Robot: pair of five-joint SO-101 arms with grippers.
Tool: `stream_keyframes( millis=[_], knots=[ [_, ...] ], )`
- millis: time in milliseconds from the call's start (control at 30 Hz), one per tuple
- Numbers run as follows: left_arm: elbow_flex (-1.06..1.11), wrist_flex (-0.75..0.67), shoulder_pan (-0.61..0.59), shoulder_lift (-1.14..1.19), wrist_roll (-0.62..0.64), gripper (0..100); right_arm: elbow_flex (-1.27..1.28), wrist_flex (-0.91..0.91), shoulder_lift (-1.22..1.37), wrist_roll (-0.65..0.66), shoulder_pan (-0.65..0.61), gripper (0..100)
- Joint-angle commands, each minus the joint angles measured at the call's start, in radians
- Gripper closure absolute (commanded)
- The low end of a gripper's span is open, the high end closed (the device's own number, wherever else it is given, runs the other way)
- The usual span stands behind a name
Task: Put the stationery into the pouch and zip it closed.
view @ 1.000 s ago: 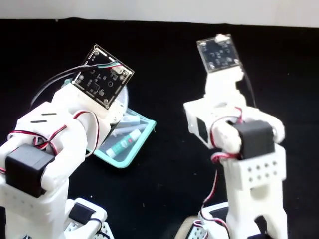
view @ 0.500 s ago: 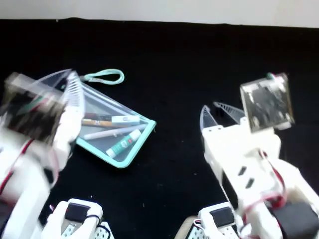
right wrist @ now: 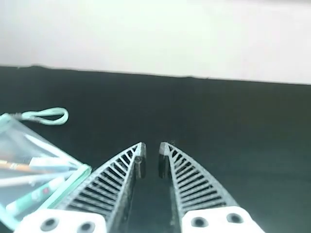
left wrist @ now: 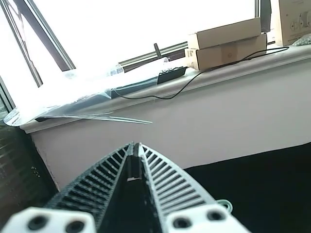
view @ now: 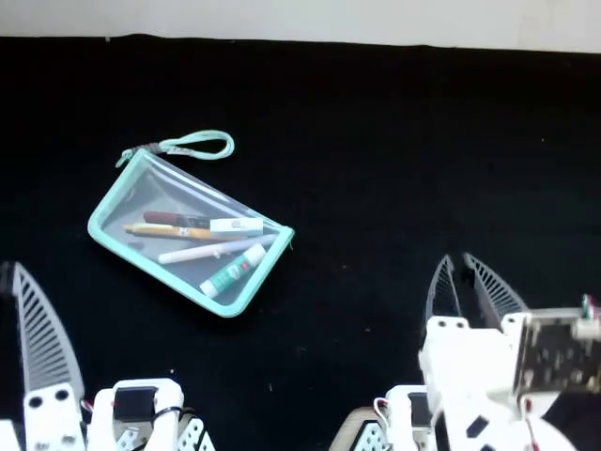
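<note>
The pouch was found on the surface, stationery inside, apparently zipped. Well apart from it, the left claw was pressed together and the right claw slightly spread. The task was judged done, nothing further needed.

Items in view:

- Black table covering, matte, running to the far edge.
- White wall, a pale band behind the table's far edge.
- White window sill above a white wall panel.
- Two flat cardboard boxes, stacked on the sill.
- A further carton stands near them.
- Small black device on the sill.
- Thin black cable, trailing along the sill.
- Clear plastic sheeting, lying crumpled on the sill.
- Dark slanted window frame.
</note>
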Motion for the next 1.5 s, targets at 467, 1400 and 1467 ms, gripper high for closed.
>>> stream_keyframes(
  millis=[467,1400,1467],
  knots=[
    [0.079,0.081,-0.01,-0.236,0.0,99,0.429,-0.242,-0.39,0.002,0.099,93.5],
    [1.669,-0.423,-0.01,-0.513,0.0,99,1.287,-0.522,-0.392,-0.005,0.099,93.5],
    [1.701,-0.428,-0.012,-0.513,0.0,99,1.319,-0.521,-0.392,-0.003,0.099,93.5]
  ],
)
